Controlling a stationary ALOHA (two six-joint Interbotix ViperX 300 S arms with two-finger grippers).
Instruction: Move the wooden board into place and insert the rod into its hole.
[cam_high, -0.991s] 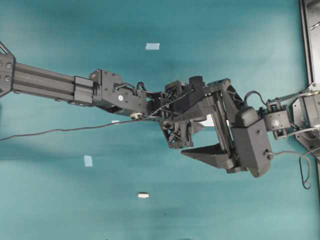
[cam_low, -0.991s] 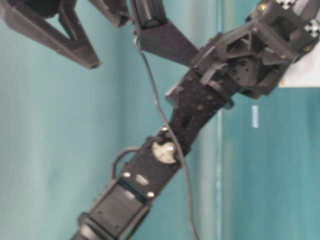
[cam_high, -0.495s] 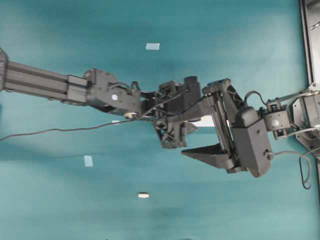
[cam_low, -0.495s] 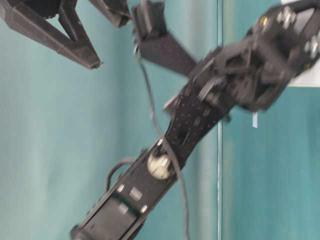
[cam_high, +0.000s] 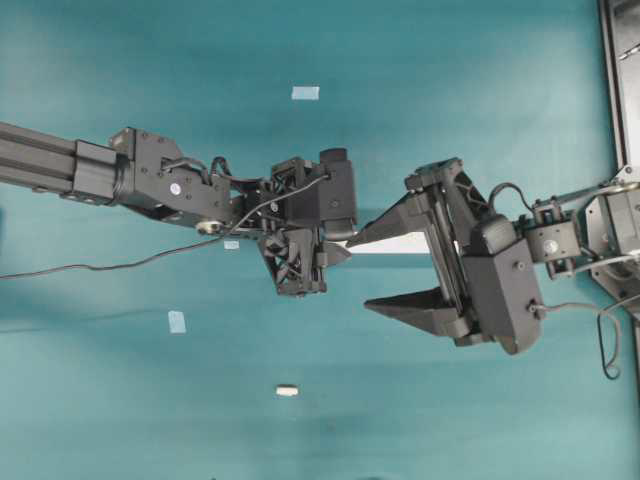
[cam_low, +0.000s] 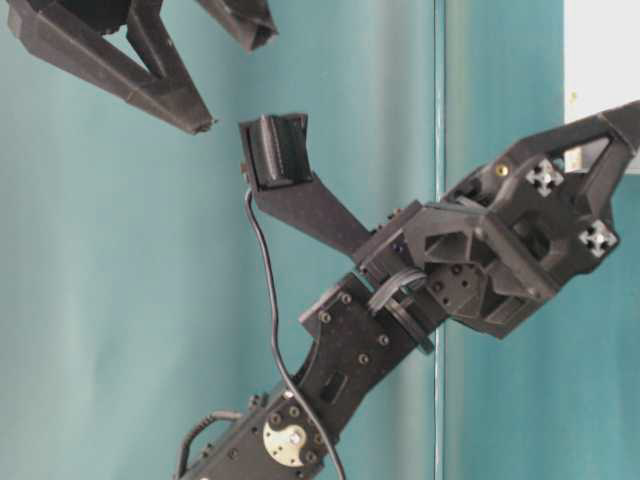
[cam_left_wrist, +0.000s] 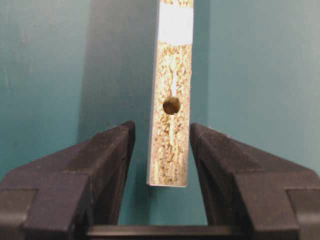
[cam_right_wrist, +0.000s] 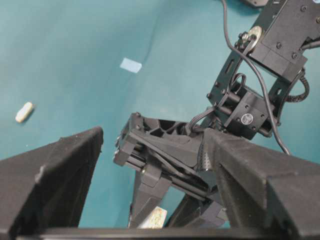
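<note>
The wooden board is laid pointing from 6 to 12 o'clock between the spread, untouching left gripper.

Teal tabletop; three pale-blue tape squares.

My overhead camera looks straight down; the table-level one sits close, turned sideways. Each wrist camera looks out between its own fingers; all share the teal table.

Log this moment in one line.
left tool open, straddling wooden board end | right tool open, empty | rod on table, not inserted
</note>
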